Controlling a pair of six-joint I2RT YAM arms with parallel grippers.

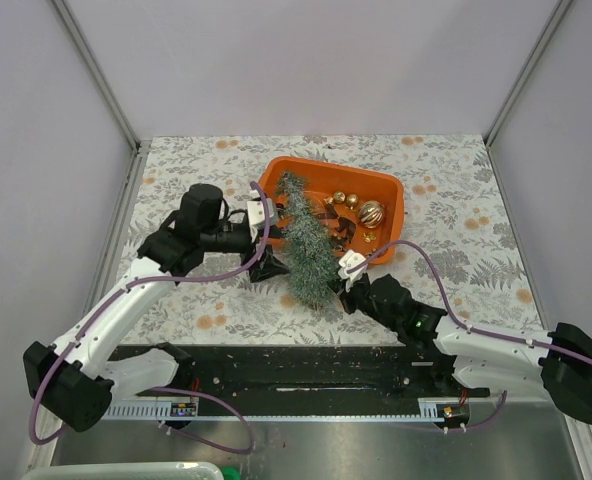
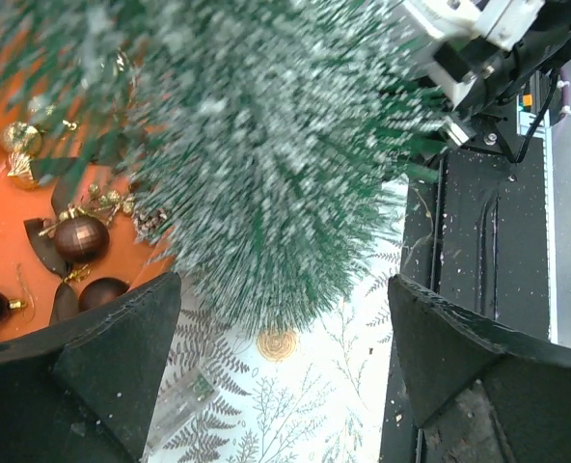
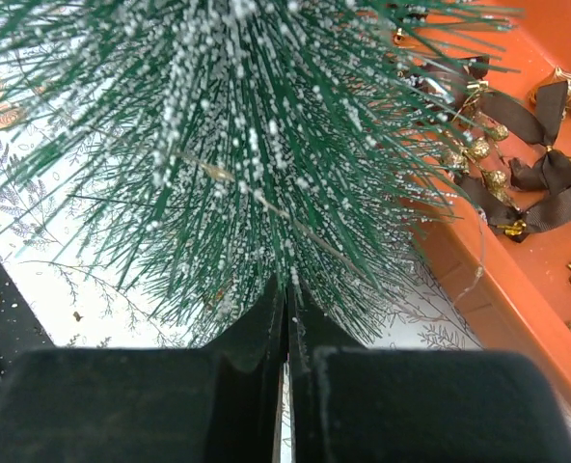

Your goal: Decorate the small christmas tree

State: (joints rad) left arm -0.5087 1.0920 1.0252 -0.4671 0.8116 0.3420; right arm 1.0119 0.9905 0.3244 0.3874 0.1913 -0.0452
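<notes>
My left end effector [image 2: 281, 289] stands wide open astride the small christmas tree [image 1: 308, 245], ready, I judge, to take it. The tree leans, tip over the orange tray [image 1: 321, 166] of baubles [image 1: 370, 213], base nearer me. My right end effector [image 3: 285, 289] is closed among the base bristles, probably steadying it.

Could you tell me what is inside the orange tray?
Gold baubles, dark red baubles and brown bows show; the small christmas tree hides the left part of the orange tray.

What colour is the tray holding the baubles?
The tray is orange, best seen from the top view.
</notes>
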